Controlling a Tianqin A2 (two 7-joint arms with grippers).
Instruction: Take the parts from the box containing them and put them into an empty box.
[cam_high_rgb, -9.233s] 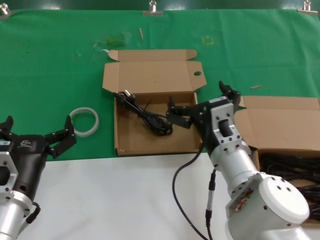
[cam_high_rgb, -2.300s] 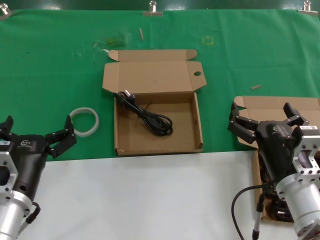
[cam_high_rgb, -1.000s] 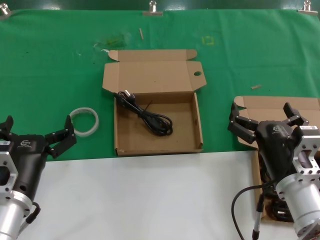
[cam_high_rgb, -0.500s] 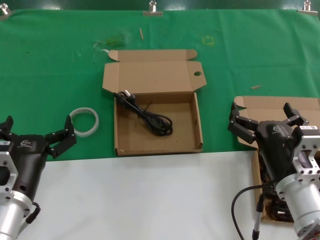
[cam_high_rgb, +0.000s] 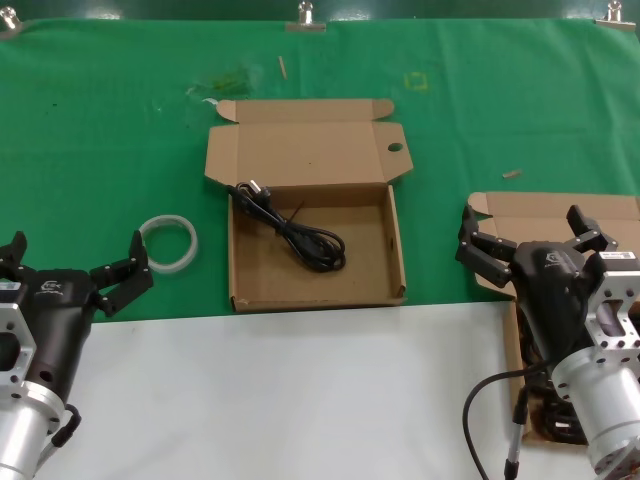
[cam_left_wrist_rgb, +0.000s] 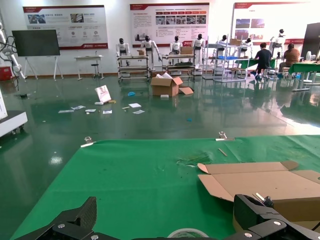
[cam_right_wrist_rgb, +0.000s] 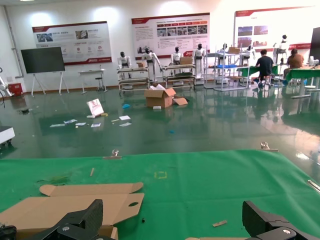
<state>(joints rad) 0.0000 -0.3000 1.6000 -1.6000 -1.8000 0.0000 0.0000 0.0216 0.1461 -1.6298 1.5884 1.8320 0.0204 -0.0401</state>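
I hold the right gripper (cam_high_rgb: 527, 240), fingers spread, over the source box (cam_high_rgb: 560, 222), right of the holed box (cam_high_rgb: 312, 240) holding one cord (cam_high_rgb: 300, 232); left gripper (cam_high_rgb: 72, 272) open, idle. Cords look limp, light: grab mid-coil

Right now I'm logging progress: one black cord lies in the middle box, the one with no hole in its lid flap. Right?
Not quite. The head view shows the cord in the middle box, but that box's lid flap does have a round hole.

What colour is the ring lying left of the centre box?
White, slightly translucent ring; the head view shows it best.
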